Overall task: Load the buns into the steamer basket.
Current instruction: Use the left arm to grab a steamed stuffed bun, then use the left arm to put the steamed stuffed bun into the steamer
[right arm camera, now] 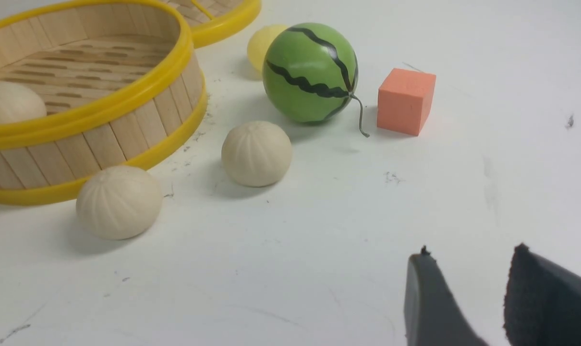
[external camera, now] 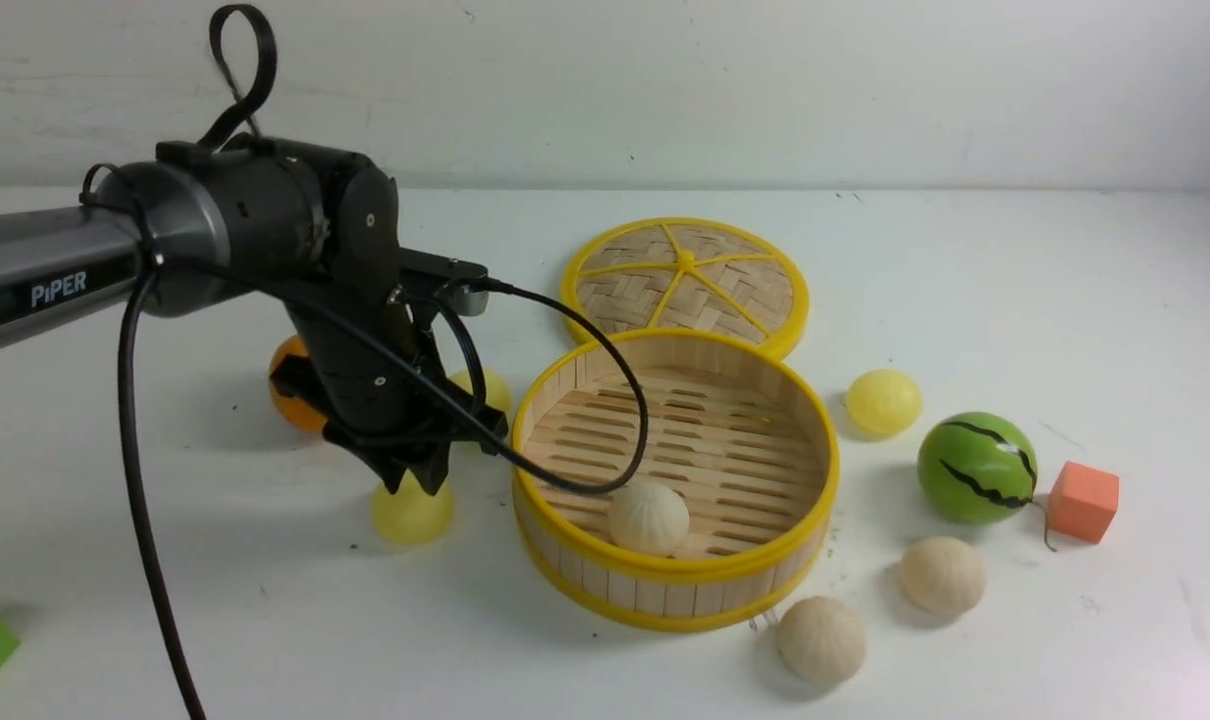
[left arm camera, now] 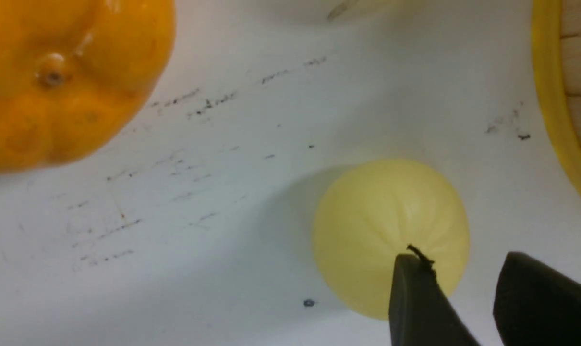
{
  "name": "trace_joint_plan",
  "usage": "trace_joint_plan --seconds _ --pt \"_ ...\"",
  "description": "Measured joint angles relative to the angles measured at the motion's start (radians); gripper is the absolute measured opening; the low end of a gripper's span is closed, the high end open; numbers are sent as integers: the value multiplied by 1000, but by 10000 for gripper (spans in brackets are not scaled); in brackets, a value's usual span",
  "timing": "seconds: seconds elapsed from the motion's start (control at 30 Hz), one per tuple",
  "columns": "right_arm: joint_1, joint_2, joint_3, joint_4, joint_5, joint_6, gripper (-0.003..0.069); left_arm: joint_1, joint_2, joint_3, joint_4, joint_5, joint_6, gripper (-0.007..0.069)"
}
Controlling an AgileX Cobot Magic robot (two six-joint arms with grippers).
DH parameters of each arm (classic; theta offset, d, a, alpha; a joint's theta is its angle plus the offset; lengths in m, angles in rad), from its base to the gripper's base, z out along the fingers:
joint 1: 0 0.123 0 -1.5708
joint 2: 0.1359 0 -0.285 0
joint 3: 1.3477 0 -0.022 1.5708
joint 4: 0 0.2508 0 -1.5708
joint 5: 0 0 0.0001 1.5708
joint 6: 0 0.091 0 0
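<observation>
left arm: grey tube link, white PIPER lettering, 9 o'clock in front view | wrist housing: glossy black, rounded, small screws | cable: black, loop at 11 o'clock | left gripper: black wedge-shaped fingers | right gripper: dark wedge-shaped fingers, frayed tips

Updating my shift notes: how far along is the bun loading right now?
Done: one pleated beige-white round bun lies in the round bamboo steamer basket. In hand: the left pincer hovers open over a smooth pale yellow bun. Left: that one, two more yellow, two beige.
</observation>
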Motion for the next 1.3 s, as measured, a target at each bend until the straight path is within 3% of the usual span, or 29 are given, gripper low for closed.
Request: trace_joint_plan --seconds 0.43,0.67,0.87,1.07,1.3 --pt "0 0 0 0 0 0 241 0 55 -1 23 -20 0 220" --pt "0 0 0 0 0 0 241 0 55 -1 39 -18 0 -10" --pt "0 0 0 0 0 0 241 -11 8 -41 60 68 0 -13" --pt "0 0 0 0 0 0 241 -112 -83 -173 8 94 81 -13" --pt "0 0 0 0 0 0 241 -179 42 -294 -18 94 127 -13"
